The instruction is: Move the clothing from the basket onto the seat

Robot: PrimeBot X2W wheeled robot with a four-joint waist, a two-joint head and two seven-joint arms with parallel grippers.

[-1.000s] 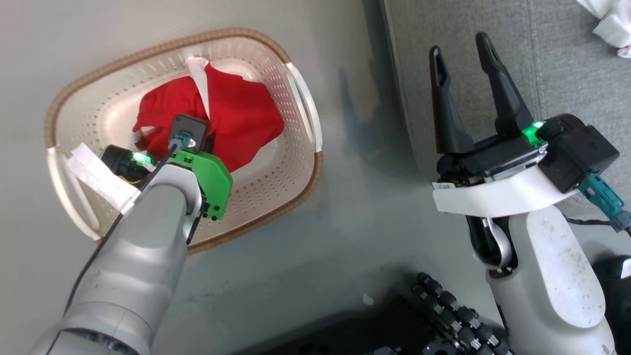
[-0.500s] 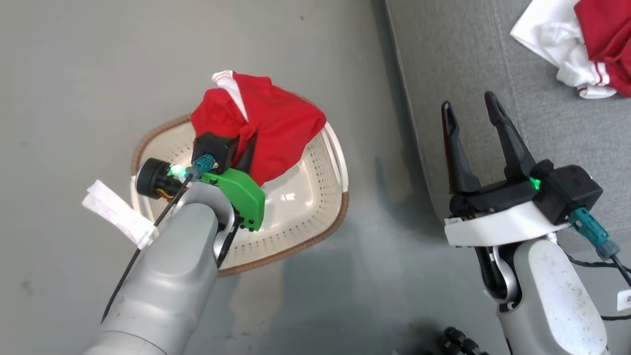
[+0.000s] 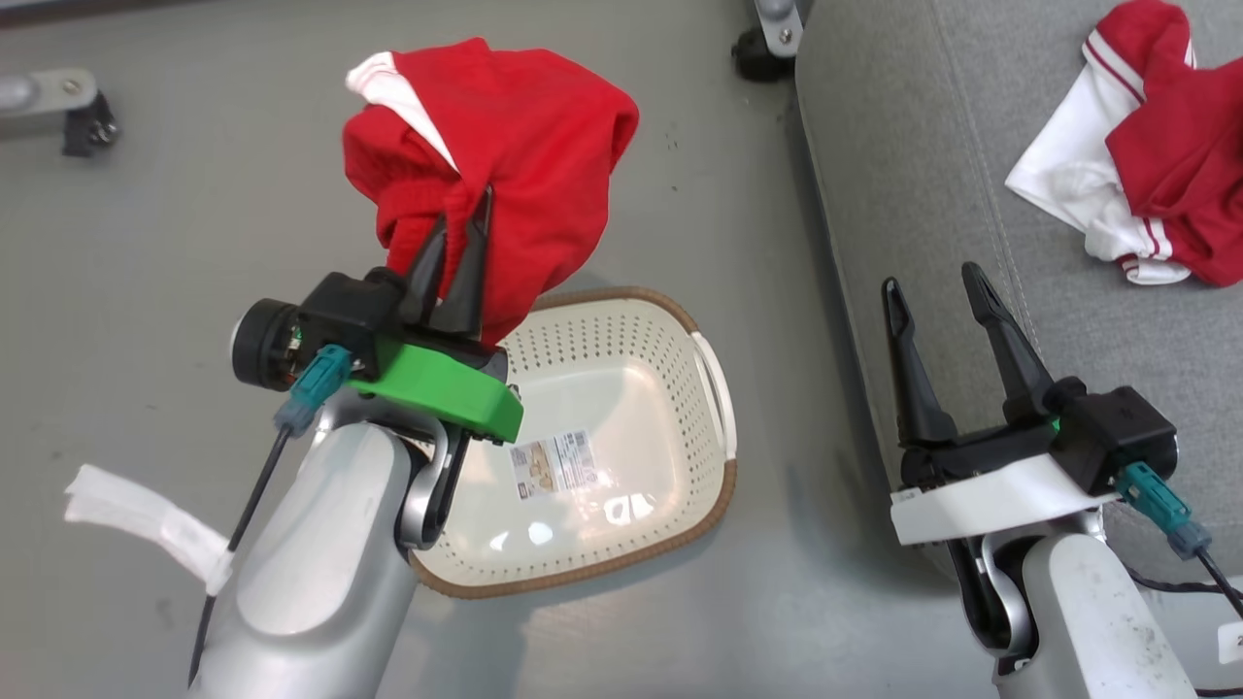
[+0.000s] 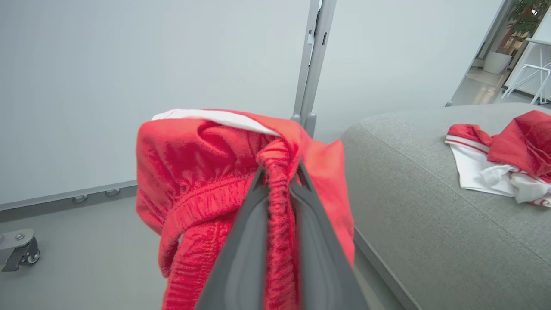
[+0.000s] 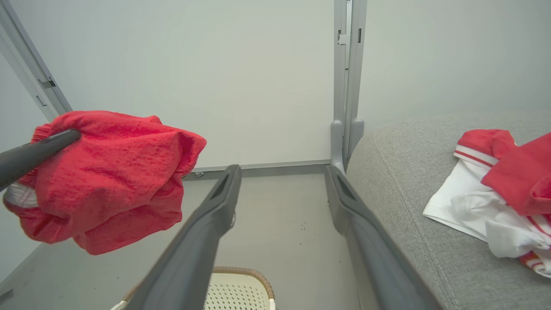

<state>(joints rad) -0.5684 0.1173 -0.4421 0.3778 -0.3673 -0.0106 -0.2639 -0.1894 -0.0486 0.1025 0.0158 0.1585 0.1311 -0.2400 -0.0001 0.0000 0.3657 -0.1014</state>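
Note:
My left gripper (image 3: 464, 218) is shut on a bright red garment (image 3: 505, 126) with white trim and holds it in the air above the far edge of the cream basket (image 3: 721, 466). In the left wrist view the bunched red cloth (image 4: 193, 172) is pinched between the two fingers of that gripper (image 4: 280, 170). The basket's floor shows just a paper label. A second red and white garment (image 3: 1156, 175) lies on the grey seat (image 3: 923, 194). My right gripper (image 3: 930, 282) stands open over the seat's near edge, with nothing between its fingers.
The basket stands on grey floor, left of the seat. Metal castor feet sit at the far left (image 3: 78, 107) and by the seat's far corner (image 3: 767, 29). A white partition with an upright post (image 4: 312, 56) stands behind.
My left gripper has lifted the red garment up out of the basket, which now holds no clothing. The head camera has tilted, bringing more of the seat into view. My right gripper stays open.

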